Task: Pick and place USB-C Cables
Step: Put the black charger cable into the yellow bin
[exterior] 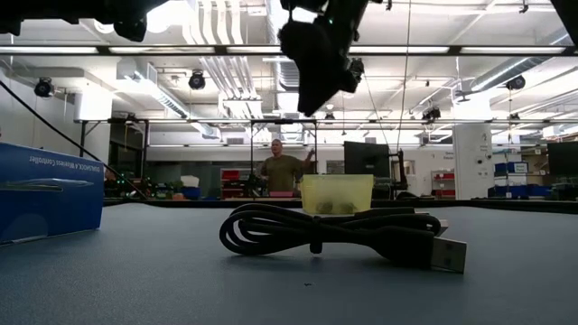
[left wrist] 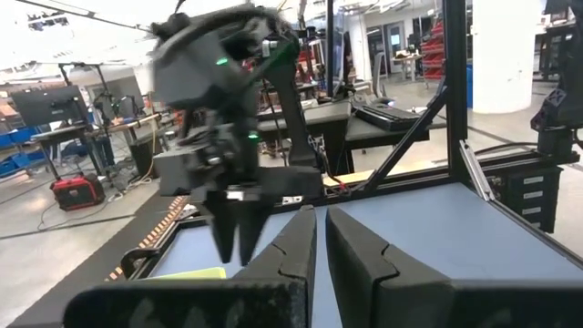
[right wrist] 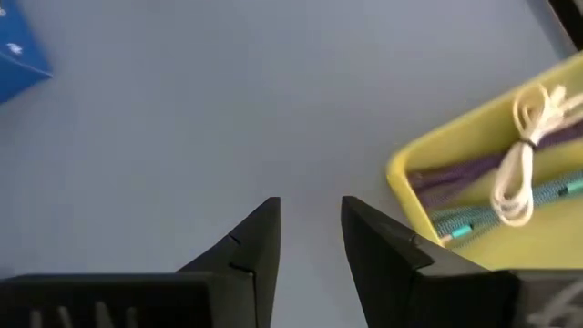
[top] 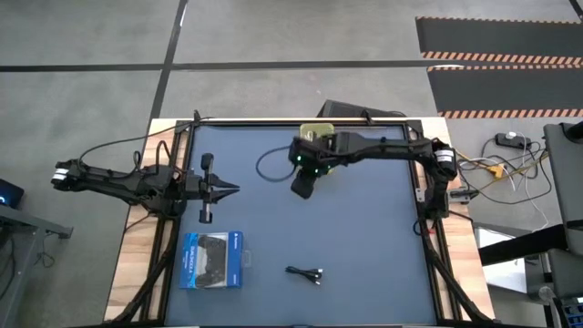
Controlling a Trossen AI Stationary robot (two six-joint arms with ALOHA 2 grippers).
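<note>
A black USB-C cable (top: 305, 272), coiled, lies on the dark mat near the front edge; the low view shows it close up (exterior: 334, 236). At the far edge stands a yellow tray (right wrist: 401, 173) holding a white cable (right wrist: 519, 173), a purple one (right wrist: 455, 178) and a teal one (right wrist: 474, 219). My right gripper (right wrist: 310, 205) hangs open above the bare mat just in front of the tray (top: 316, 132), slanting down, with nothing between its fingers. My left gripper (top: 235, 189) waits shut and level at the mat's left side.
A blue-and-black flat box (top: 212, 260) lies at the front left, left of the black cable. A thin dark wire loop (top: 269, 164) shows left of my right gripper (top: 301, 189). A dark frame rail (top: 301, 121) runs round the mat. A person (exterior: 282, 170) stands far off in the room.
</note>
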